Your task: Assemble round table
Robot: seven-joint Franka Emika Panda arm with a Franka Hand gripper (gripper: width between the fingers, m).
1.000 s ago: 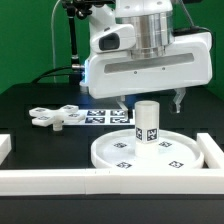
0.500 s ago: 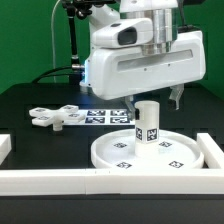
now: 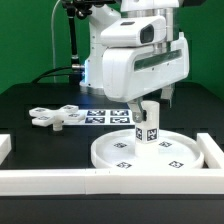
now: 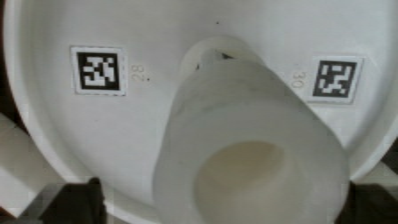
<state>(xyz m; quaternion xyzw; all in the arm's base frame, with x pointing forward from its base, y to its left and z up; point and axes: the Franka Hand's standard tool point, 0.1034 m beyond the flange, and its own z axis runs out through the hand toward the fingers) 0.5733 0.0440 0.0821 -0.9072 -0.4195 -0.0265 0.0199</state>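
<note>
Since a second ago the arm has twisted its hand round above the parts. The gripper (image 3: 151,101) hangs right over the leg with its jaws spread wide and nothing in them. The wrist view shows a dark fingertip (image 4: 68,198) on either side of it. The big round disc (image 3: 102,155) lies flat inside the white rails (image 3: 100,181). The cross base (image 3: 55,117) sits well off at the exterior view's left, just beside the marker board (image 3: 103,116). The short leg (image 3: 147,126) stands upright mid-disc.

The leg (image 3: 147,124) is stood upright on the disc (image 3: 105,151). The cross base (image 3: 55,117) is laid apart, at the exterior view's left.
</note>
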